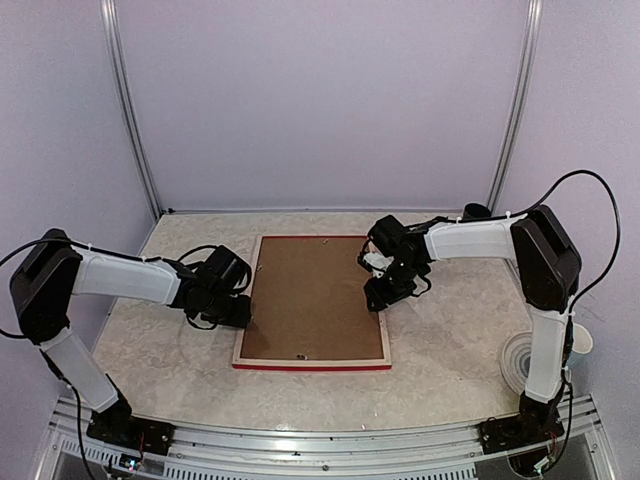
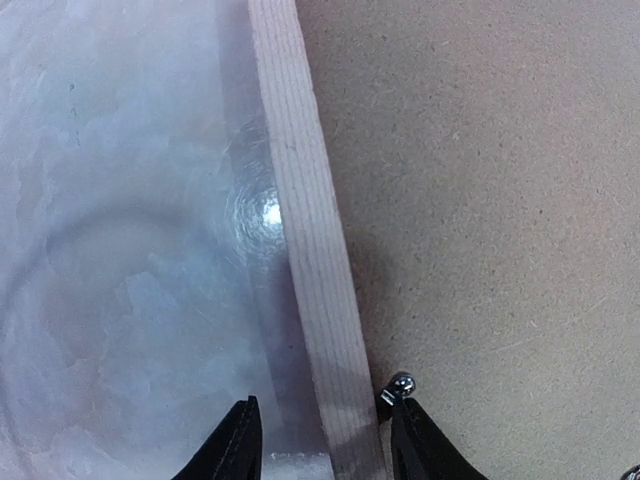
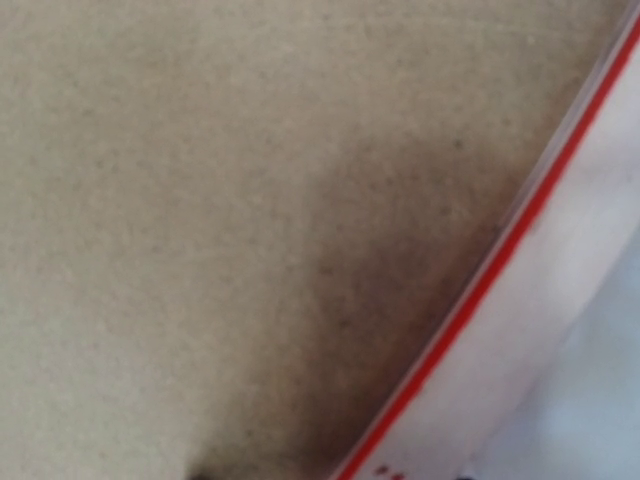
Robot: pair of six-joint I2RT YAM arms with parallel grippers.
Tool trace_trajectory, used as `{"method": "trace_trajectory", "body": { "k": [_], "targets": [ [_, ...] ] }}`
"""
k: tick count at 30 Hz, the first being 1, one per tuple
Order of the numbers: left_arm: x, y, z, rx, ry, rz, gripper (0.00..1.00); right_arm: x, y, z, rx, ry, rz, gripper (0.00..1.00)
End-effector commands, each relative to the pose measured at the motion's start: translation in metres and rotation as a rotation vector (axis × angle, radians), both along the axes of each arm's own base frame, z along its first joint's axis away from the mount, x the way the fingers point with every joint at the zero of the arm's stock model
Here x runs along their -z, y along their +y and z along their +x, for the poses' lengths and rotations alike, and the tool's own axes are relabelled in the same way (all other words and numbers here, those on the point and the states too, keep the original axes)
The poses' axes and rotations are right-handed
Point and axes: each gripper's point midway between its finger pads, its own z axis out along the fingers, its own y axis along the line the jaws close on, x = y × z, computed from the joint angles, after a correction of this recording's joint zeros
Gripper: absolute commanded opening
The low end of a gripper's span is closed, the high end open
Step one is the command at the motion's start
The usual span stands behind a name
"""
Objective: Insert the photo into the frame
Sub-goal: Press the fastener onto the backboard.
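The frame (image 1: pixel 312 367) lies face down in the middle of the table, its red edge showing along the near side. A brown hardboard panel (image 1: pixel 315 300) fills its back. The photo is hidden or out of view. My left gripper (image 1: pixel 240 312) is at the frame's left side. In the left wrist view it (image 2: pixel 322 420) stands open, one finger on each side of the pale wooden rail (image 2: pixel 305 220), beside a small metal tab (image 2: pixel 400 383). My right gripper (image 1: pixel 385 290) is low over the frame's right side. The right wrist view is blurred and shows only panel (image 3: pixel 200 200) and red edge (image 3: pixel 500 260), no fingers.
A pale round roll-like object (image 1: pixel 525 360) and a white cup (image 1: pixel 580 340) sit near the right arm's base. A dark object (image 1: pixel 477 211) is at the back right corner. Lilac walls close in the marbled table (image 1: pixel 150 340) on three sides.
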Motion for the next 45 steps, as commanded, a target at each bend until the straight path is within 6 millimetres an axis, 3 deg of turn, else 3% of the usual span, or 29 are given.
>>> {"method": "trace_trajectory", "body": {
  "k": [1,17,28,45],
  "targets": [
    [0.003,-0.005,0.003,0.045,0.012,0.040,0.44,0.006,0.000,-0.007,-0.009,0.026,0.002,0.53],
    [0.018,-0.005,-0.002,0.056,0.060,0.063,0.43,0.001,0.003,-0.008,-0.020,0.030,0.023,0.52],
    [0.000,-0.011,-0.007,0.084,0.055,0.007,0.53,0.002,0.003,-0.008,-0.019,0.029,0.021,0.53],
    [0.017,0.007,-0.004,0.034,0.062,0.092,0.43,0.003,0.002,-0.010,-0.018,0.032,0.021,0.53]
  ]
}}
